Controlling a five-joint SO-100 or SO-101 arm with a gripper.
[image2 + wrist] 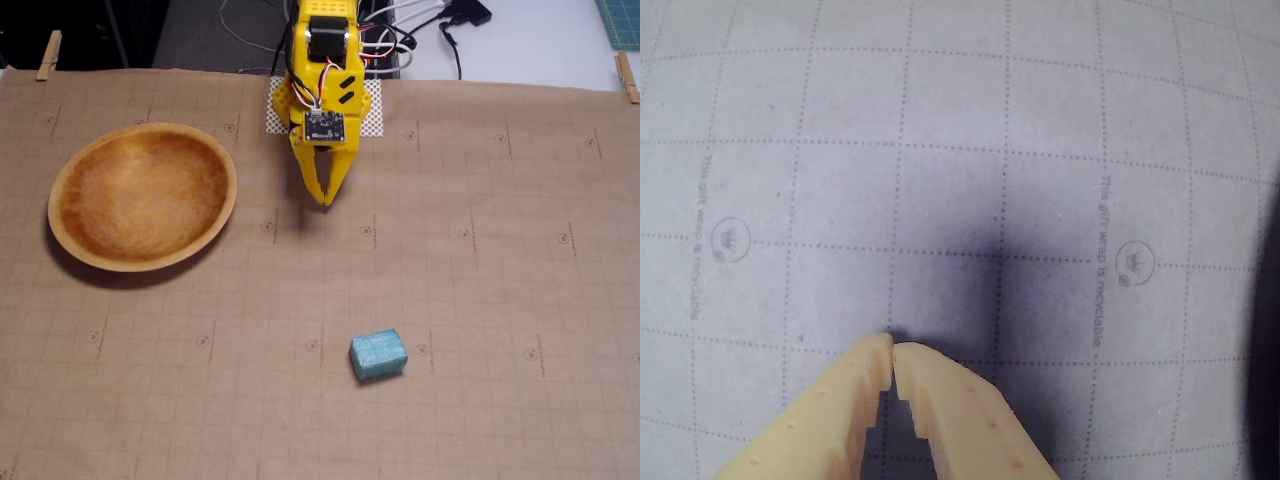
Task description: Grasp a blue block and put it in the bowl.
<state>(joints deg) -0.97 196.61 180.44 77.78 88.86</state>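
Hovering with tips pinched together (nothing held), pincer (326, 200); blue block (378, 354) well apart; bowl (60, 232) empty.

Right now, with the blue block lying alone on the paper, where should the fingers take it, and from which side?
From above, I'd judge. The blue block lies flat and slightly skewed in the fixed view, with nothing near it. Close across its shorter width, on the two long side faces, with the wrist turned to match the skew. The gripper is shut and must open first.
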